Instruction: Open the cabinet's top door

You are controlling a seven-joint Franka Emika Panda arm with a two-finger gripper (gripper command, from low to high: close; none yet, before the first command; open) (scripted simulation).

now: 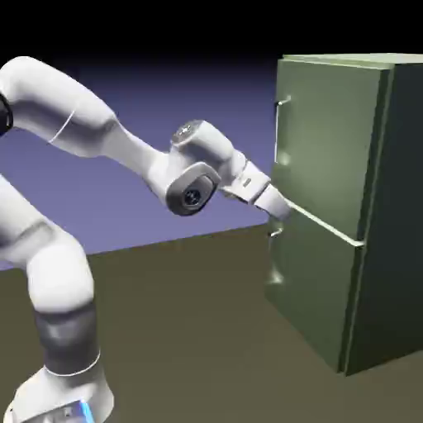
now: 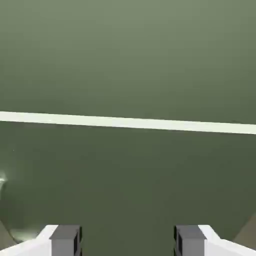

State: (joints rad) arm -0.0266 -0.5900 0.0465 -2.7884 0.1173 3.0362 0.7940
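The top door is the larger upper panel of the olive-green cabinet, which stands on the floor at the right of the exterior view. The door looks closed, flush with the front, and its small silver bar handle sits near its upper left edge. A pale seam divides it from the shorter lower door beneath. The pincer points at the cabinet's front, near that seam and well below the handle. In the hand view its two grey fingertips stand apart with nothing between them, only green panel ahead.
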